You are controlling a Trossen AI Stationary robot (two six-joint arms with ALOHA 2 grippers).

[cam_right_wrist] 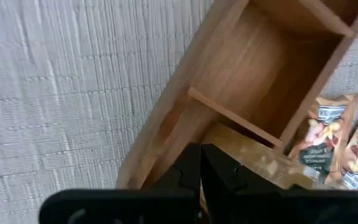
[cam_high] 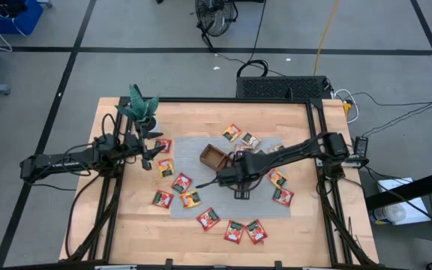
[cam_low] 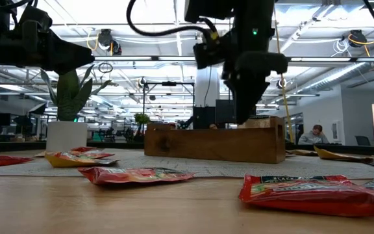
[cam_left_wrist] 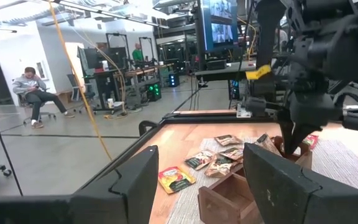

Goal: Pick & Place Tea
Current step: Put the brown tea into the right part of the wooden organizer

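From the right wrist, the right end effector point(cam_right_wrist: 201, 163) points down at a brown wooden compartment tray point(cam_right_wrist: 166, 118) that lies slantwise across a pale grey woven mat point(cam_right_wrist: 61, 81). Its two dark fingers point(cam_right_wrist: 188, 171) are pressed together with no gap between them, their tips over the tray's near compartment. A thin wooden divider point(cam_right_wrist: 232, 117) separates that compartment from a larger one, whose bare wooden floor point(cam_right_wrist: 263, 59) shows. In the near compartment, just beside the fingertips, lies a tan, glossy sachet point(cam_right_wrist: 253, 162), partly hidden by the fingers. Outside the tray, touching its far wall, lie two tea sachets point(cam_right_wrist: 325, 134) with yellow-and-white printed fronts, overlapping each other on the mat.
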